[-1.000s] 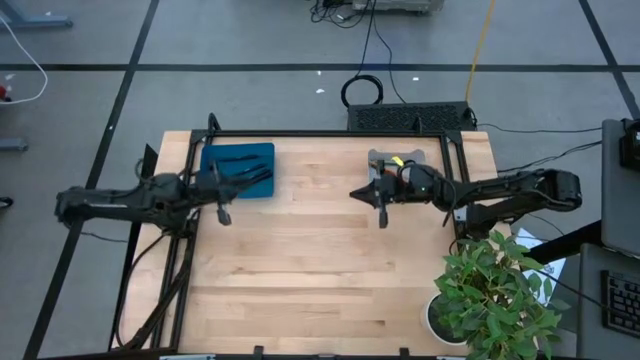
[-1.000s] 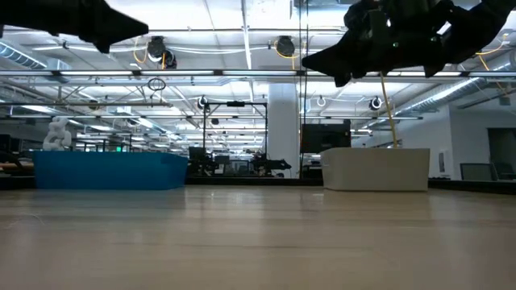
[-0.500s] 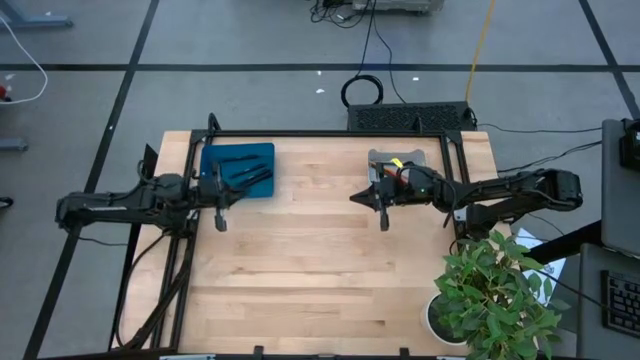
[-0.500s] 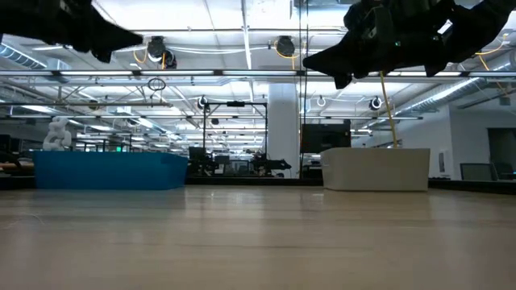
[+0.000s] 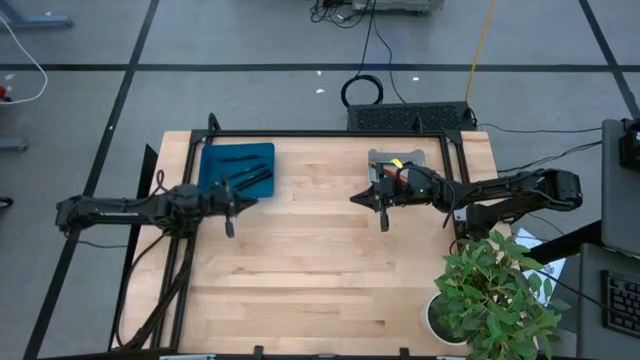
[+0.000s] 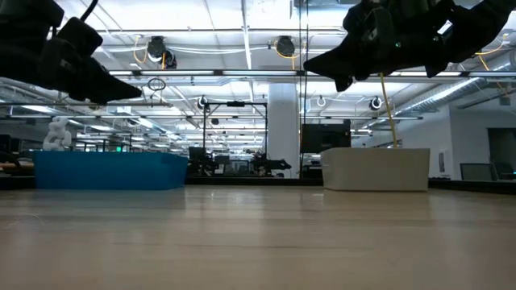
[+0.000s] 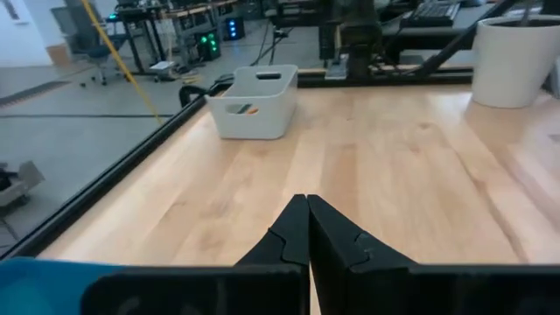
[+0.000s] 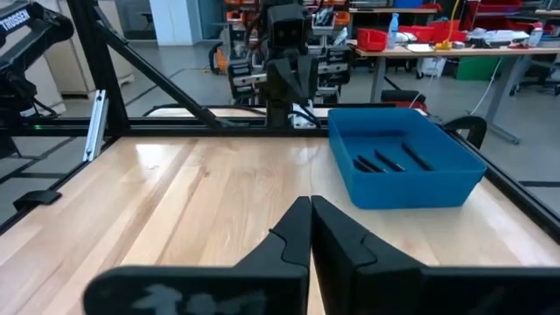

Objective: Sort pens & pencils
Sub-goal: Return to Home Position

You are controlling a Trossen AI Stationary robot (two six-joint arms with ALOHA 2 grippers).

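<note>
Several black pens (image 5: 243, 170) lie in the blue tray (image 5: 210, 160) at the table's far left; they also show in the right wrist view as pens (image 8: 389, 160) on the floor of the tray (image 8: 437, 188). Orange and yellow pencils (image 5: 398, 166) lie in the white bin (image 5: 378, 158) at the far right, and one pencil (image 7: 248, 109) shows through the slot in the bin (image 7: 254, 118). My left gripper (image 5: 230, 222) is shut and empty, in the air just near of the blue tray. My right gripper (image 5: 382, 218) is shut and empty, in the air beside the white bin.
A potted plant (image 5: 495, 295) stands at the table's near right corner, its white pot (image 7: 516, 57) showing in the left wrist view. A black frame (image 5: 330, 133) runs along the far and side edges. Bare wood (image 5: 310, 270) lies between and near of the arms.
My left gripper has come down and drifted a little toward the table's near edge and right, away from the blue tray, and has shut. The pens and pencils have stayed where they were.
</note>
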